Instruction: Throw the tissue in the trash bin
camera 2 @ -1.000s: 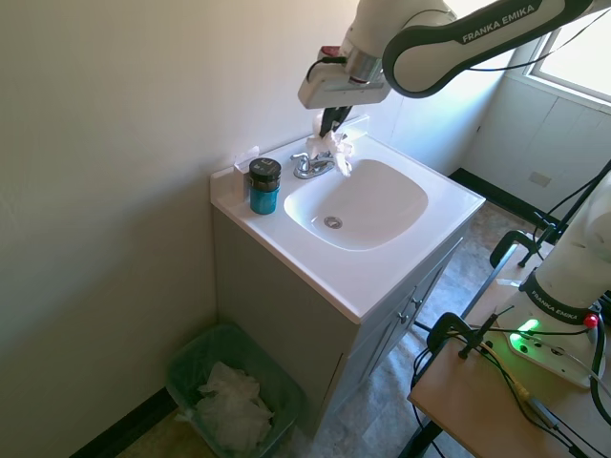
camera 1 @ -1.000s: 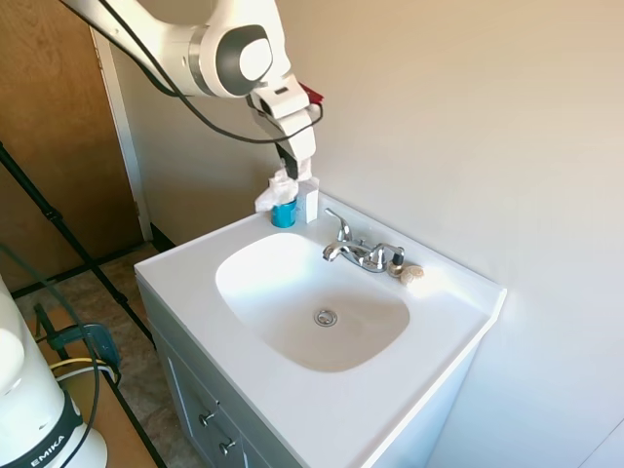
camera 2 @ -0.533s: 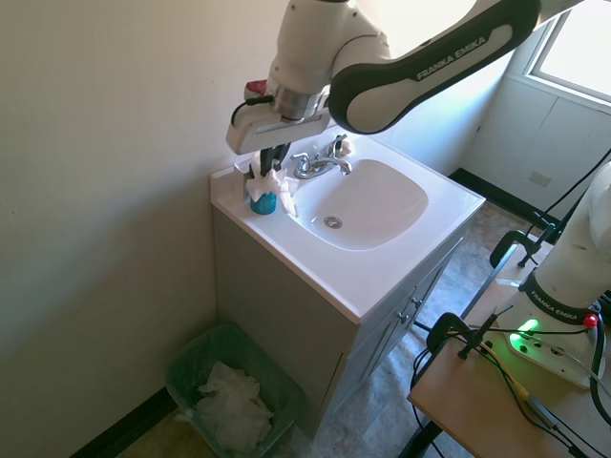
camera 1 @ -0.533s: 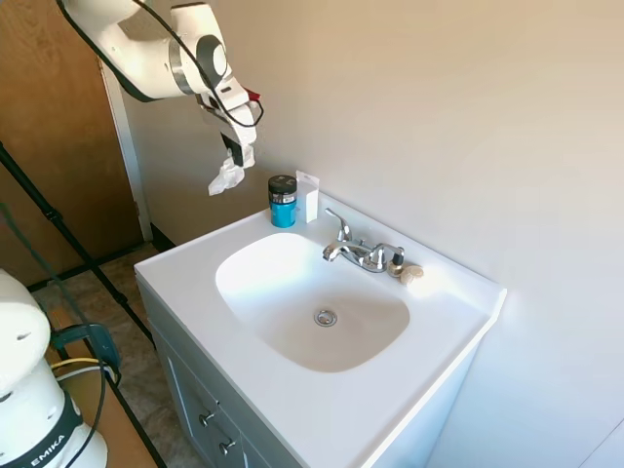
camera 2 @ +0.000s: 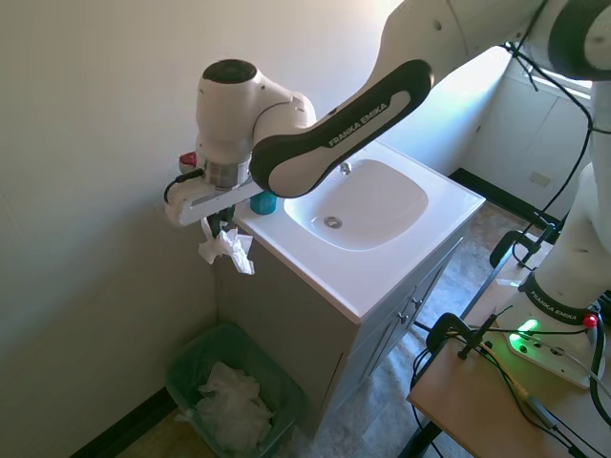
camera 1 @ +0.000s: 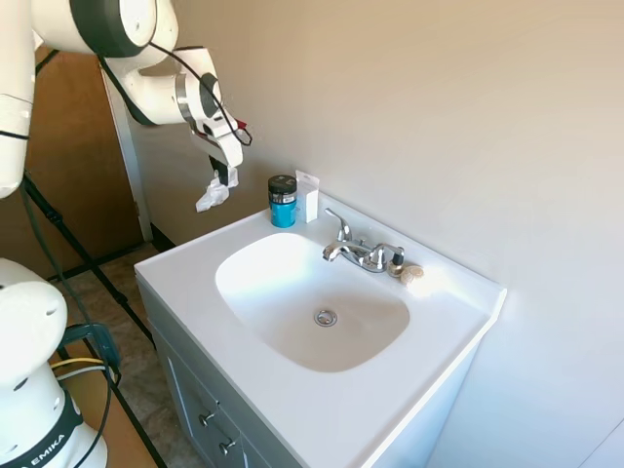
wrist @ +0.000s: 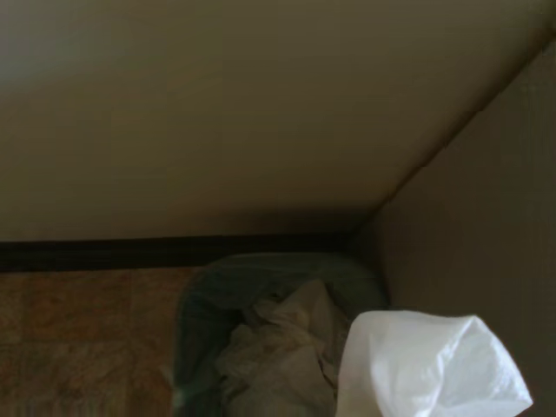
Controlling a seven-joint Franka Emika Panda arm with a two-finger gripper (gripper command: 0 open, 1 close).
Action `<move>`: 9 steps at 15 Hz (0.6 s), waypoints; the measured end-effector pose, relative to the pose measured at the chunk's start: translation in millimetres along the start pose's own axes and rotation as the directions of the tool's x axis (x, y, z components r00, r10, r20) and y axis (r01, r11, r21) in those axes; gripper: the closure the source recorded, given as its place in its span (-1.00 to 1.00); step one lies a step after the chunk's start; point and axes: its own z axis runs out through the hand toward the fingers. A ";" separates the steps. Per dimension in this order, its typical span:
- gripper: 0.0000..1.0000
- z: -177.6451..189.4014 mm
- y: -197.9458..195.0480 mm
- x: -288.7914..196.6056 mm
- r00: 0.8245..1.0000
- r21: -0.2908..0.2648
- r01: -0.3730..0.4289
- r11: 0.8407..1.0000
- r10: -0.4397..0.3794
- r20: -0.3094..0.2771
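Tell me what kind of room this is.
Most likely a small bathroom: a white vanity sink with a chrome faucet, cabinet doors beneath, and a trash bin on the floor beside it.

A: Any print to read?

B: "FRANKA EMIKA" in white letters along the dark band of the arm (camera 2: 355, 105), in the second exterior view. In that view the arm's own white base (camera 2: 565, 286) at the right edge carries the same name on its dark ring.

A: And the first exterior view?

B: "EMIKA" on the dark ring of the white base (camera 1: 39, 429) in the bottom left corner. The jar's (camera 1: 283, 201) label is too small to read.
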 end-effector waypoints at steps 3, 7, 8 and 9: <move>-1.00 18.6 -6.8 -12.1 1.000 -0.070 0.012 0.997 -0.011 0.013; -1.00 30.2 -7.6 -8.0 1.000 -0.115 0.012 0.993 -0.010 0.018; -1.00 32.5 -6.4 -8.3 1.000 -0.125 0.014 0.992 -0.012 0.019; -1.00 34.2 -5.6 -8.8 1.000 -0.131 0.017 0.991 -0.014 0.020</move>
